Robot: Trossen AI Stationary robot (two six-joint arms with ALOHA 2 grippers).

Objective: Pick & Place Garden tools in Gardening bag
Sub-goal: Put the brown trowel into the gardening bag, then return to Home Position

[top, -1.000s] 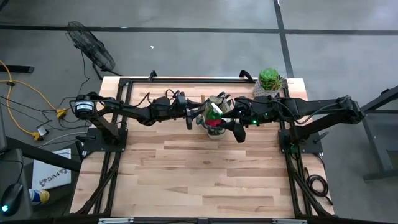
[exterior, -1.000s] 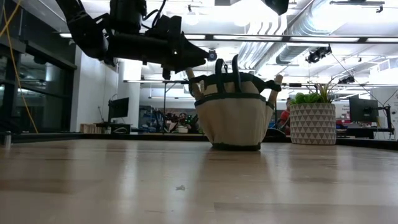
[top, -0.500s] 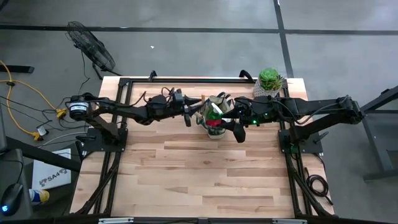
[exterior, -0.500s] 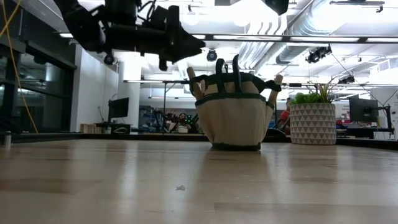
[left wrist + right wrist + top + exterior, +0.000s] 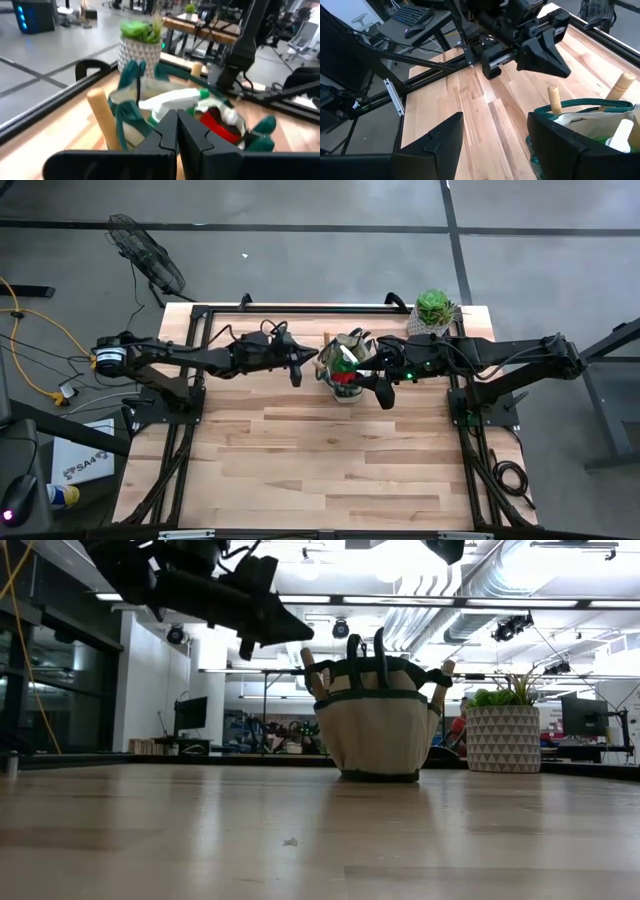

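Note:
The gardening bag (image 5: 345, 370) stands upright on its base at the table's far middle. Wooden tool handles (image 5: 312, 672), a white and green spray bottle (image 5: 175, 100) and a red item (image 5: 220, 125) stick out of it. My left gripper (image 5: 176, 122) hovers shut and holds nothing, just left of the bag and above its rim; it also shows in the low view (image 5: 300, 632). My right gripper (image 5: 495, 145) hangs open, well above the table at the bag's near right side (image 5: 380, 387).
A green succulent in a pale patterned pot (image 5: 433, 310) stands at the far right corner, behind the bag. The black frame rail (image 5: 300, 307) runs along the far edge. Bare wooden tabletop (image 5: 320, 460) stretches across the whole near half.
My left gripper has drawn back from above the bag toward the table's left edge. Its fingers have come together with nothing between them. The bag and my right gripper have kept still.

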